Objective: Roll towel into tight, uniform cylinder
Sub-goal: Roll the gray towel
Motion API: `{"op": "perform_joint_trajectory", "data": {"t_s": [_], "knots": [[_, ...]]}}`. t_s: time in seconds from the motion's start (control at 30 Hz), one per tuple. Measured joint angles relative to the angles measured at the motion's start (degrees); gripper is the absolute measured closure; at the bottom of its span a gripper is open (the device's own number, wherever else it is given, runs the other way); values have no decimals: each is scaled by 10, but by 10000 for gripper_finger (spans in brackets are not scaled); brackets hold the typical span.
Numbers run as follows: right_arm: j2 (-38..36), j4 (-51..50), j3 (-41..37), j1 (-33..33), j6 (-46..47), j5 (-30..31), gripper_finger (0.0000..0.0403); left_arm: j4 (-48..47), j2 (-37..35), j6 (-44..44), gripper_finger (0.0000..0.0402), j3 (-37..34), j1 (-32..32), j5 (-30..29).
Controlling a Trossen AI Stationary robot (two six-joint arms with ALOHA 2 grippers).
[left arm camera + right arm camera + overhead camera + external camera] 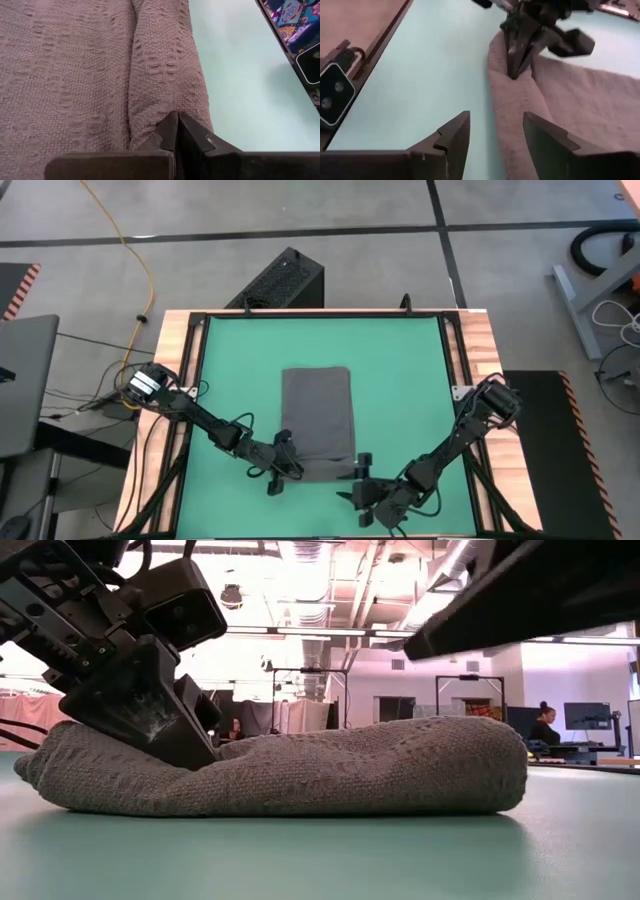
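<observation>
The dark grey towel (318, 415) lies flat on the green mat (240, 360) at the table's middle. Its near edge is rolled into a thick ridge (380, 770). My left gripper (290, 465) is shut, its tips down on the left end of that ridge. My right gripper (496, 117) stands open just beyond the ridge's right end (350, 470). One of its fingers is over the cloth and the other over the mat. In the low view its arm (520, 590) hangs well above the towel. My left gripper presses its shut fingertips (176, 125) onto the rolled near edge of the towel (160, 90), close to its left end. The fingers slant down from the table's left side. The ridge is dented under the tips (516, 75) and rests on the mat.
Black rails and a wooden border (175, 380) frame the mat. A black box (285, 280) stands past the far edge. Bare mat lies on either side of the towel. A person (545, 725) sits far back in the room.
</observation>
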Motion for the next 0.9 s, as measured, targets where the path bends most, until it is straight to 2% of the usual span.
{"op": "perform_joint_trajectory", "data": {"t_s": [0.3, 0.5, 0.8, 0.9], "knots": [[0, -42, 3, -14, -37, -3, 173, 1, 0, -15, 401, 0, 1, 3], [0, -75, 3, -37, -35, -46, 172, 4, 0, -20, 401, 0, 1, 19], [28, -98, -15, -54, -10, -55, 174, 34, -2, -6, 401, -1, -4, 14], [37, -97, -15, -54, 13, -55, 192, 42, -2, 1, 401, -1, -9, 13]]}}
